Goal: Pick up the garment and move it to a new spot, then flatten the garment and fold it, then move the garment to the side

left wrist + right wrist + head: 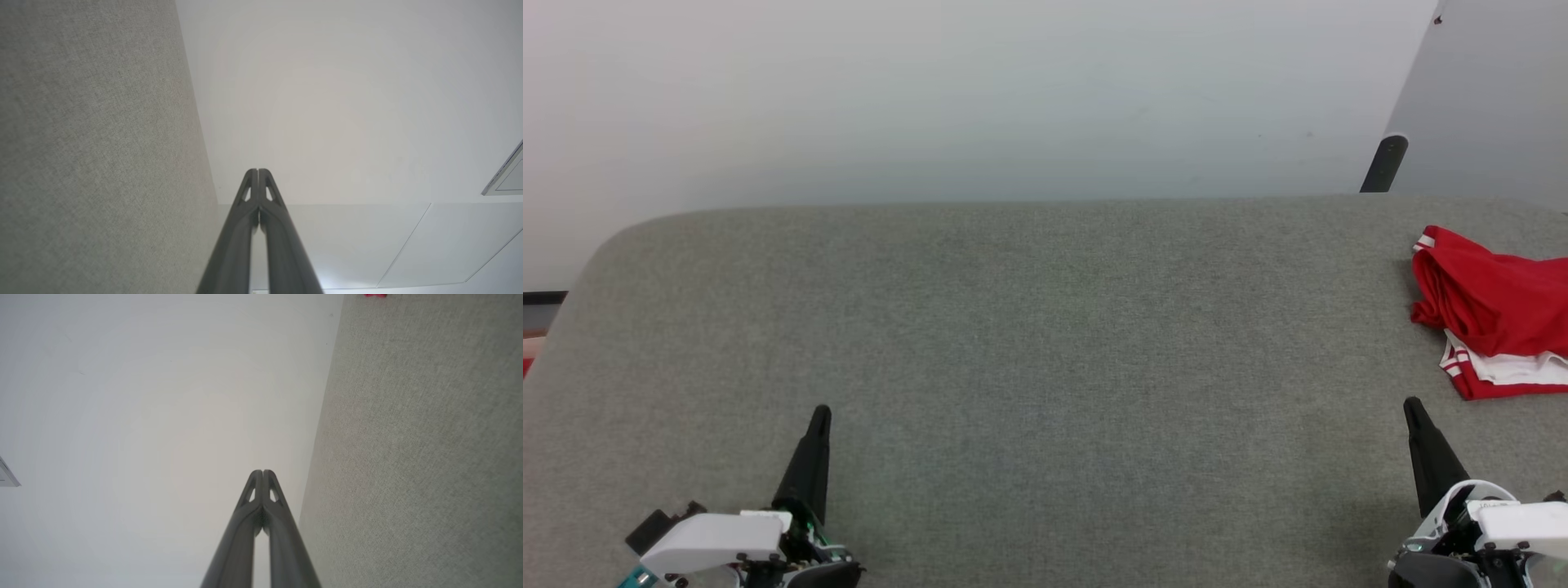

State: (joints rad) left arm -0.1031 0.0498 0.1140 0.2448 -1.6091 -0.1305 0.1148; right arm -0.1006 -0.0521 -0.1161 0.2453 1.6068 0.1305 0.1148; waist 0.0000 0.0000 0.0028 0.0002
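**Two closed grippers waiting near, shirt lying at the right edge**

Two grippers are hanging well above the near edge of the bench (1045, 327), and both are holding nothing. The left gripper (820, 418) is pointing away over the near left corner with its jaws pressed together. The right gripper (1413, 410) is doing the same over the near right corner, its jaws likewise meeting at the tip. Farther out, the shirt (1494, 306) is lying against the right edge. It is well apart from the left gripper and nearer the right one, and part of it is running out of the head view. It is showing as a bunched red heap with a white sleeve and striped trim poking out below. Whether it is loosely folded or merely crumpled I cannot tell. Behind the far edge a pale wall (931, 98) is rising.

As I am judging it, this layout is fitting two stages. One is a heaped shirt waiting to be lifted to a new spot. The other is a folded shirt already set aside. The pictures are not settling which, so I am naming no move. Any reach toward the shirt would be calling for opened jaws and a stretch to the right edge.
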